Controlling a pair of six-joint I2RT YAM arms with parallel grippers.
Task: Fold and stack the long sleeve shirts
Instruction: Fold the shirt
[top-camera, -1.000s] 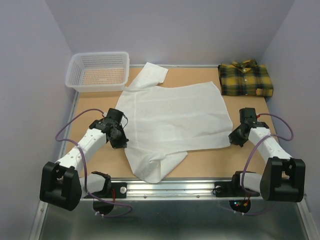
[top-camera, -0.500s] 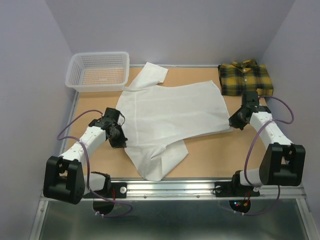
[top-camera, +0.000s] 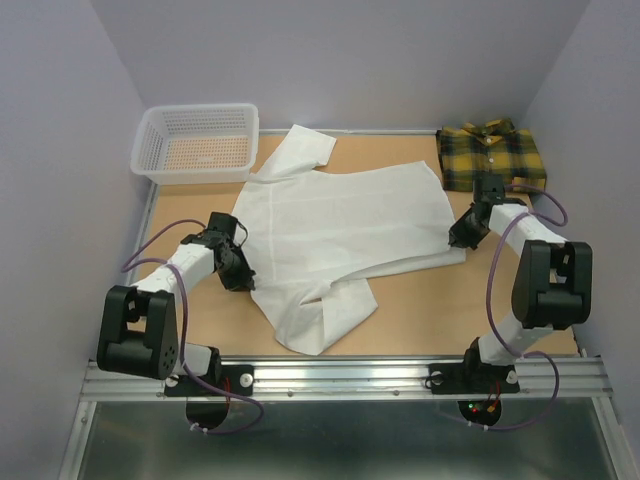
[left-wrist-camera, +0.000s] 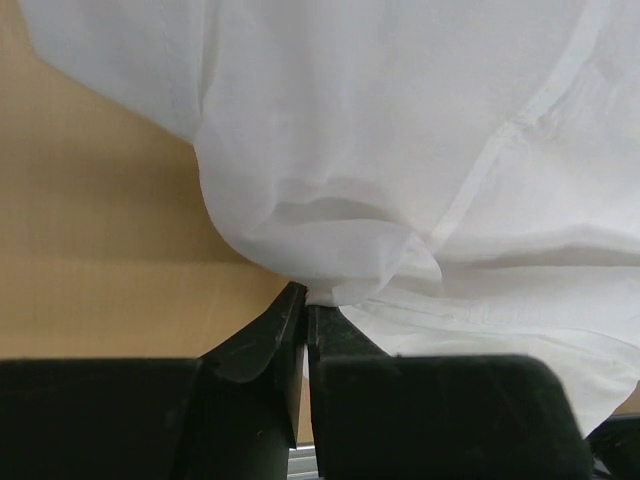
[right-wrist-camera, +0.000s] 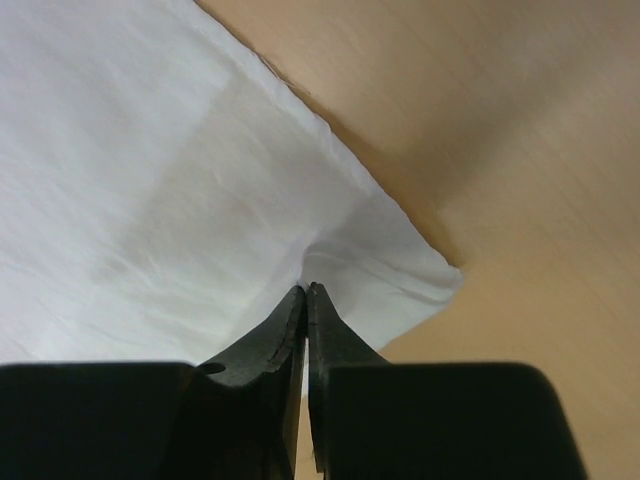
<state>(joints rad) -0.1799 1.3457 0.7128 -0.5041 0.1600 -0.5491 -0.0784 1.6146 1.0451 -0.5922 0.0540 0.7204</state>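
Pale lavender walls (top-camera: 330, 60) close in a tan wooden counter (top-camera: 420, 310), with a metal rail (top-camera: 340, 375) along its near edge and a white mesh basket (top-camera: 195, 172) in the far left corner. The white shirt (top-camera: 340, 225) lies spread across the middle of the counter, one sleeve (top-camera: 300, 150) reaching toward the basket and the other sleeve (top-camera: 325, 320) doubled over toward the rail. The plaid shirt (top-camera: 492, 158) sits already folded in the far right corner. The left gripper (left-wrist-camera: 305, 295) is clenched on a bunched bit of the white shirt's left edge. The right gripper (right-wrist-camera: 305, 290) is pinched on the cloth just inside the shirt's right corner. In both wrist views the jaws stand nearly together. The step in hand looks like laying the white shirt flat and straight for its first fold. To do it well, both arms should keep the cloth low to the counter and taut between them, so the body settles without ridges. The bunch at the left pinch wants smoothing out before any release. The doubled sleeve should be drawn out or laid squarely across the body, or the fold will likely come out lumpy.
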